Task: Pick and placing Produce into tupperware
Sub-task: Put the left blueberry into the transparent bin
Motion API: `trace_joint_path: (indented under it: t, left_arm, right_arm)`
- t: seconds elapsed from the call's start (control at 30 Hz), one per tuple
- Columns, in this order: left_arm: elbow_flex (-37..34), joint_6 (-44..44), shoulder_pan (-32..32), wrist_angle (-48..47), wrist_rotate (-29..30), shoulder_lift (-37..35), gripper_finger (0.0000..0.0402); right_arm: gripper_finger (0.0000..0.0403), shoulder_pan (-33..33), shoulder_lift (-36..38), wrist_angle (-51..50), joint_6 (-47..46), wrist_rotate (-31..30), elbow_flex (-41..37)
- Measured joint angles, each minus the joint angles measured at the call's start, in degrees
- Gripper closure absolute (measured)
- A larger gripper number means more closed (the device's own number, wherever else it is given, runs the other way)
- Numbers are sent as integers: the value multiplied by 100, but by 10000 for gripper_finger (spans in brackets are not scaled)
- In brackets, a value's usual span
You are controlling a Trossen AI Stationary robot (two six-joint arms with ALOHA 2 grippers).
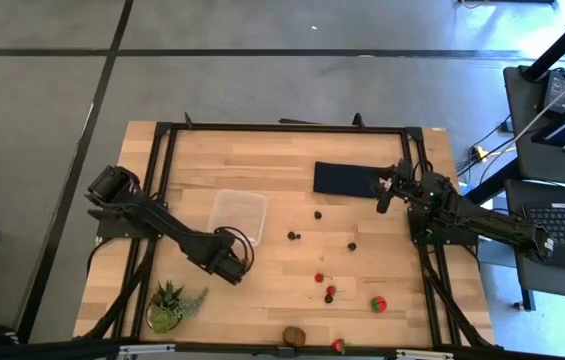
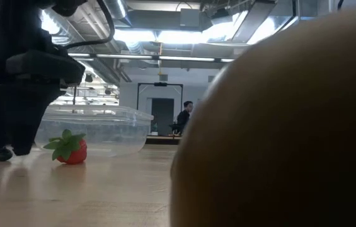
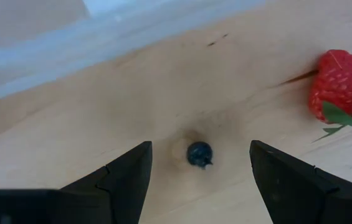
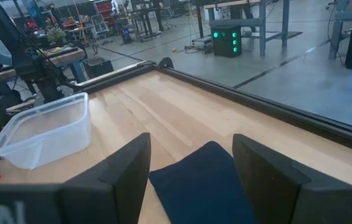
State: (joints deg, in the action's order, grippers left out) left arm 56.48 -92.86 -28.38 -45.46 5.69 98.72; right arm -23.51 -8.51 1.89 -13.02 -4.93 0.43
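Spanning wooden table [image 1: 282, 215], concrete floor [image 1: 262, 90] around.

The bench [image 1: 282, 160] is showing pale blond wood in plank stripes, framed by a black rail [image 1: 282, 127]. The tupperware [image 1: 238, 216] is looking clear and colourless. A dark navy cloth [image 1: 346, 179] is lying flat and unpatterned. The strawberries [image 1: 378, 303] are glowing red, speckled with pale seeds, under green tops. The small berries [image 1: 293, 236] are appearing near-black, one [image 3: 199, 154] bluish. The kiwi [image 1: 294, 335] is showing dull brown. The potted plant [image 1: 169, 303] is showing spiky green. Both hands' fingers [image 3: 121, 180] are looking matte black.
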Motion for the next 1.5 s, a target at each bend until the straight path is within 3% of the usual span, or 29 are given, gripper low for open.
trace_joint_path:
  t: [1.5]
  left_arm:
    - [-274, -105, -2, 401, -55, -11, 141]
  right_arm:
    - [175, 1, 1, -1, 20, 0, 0]
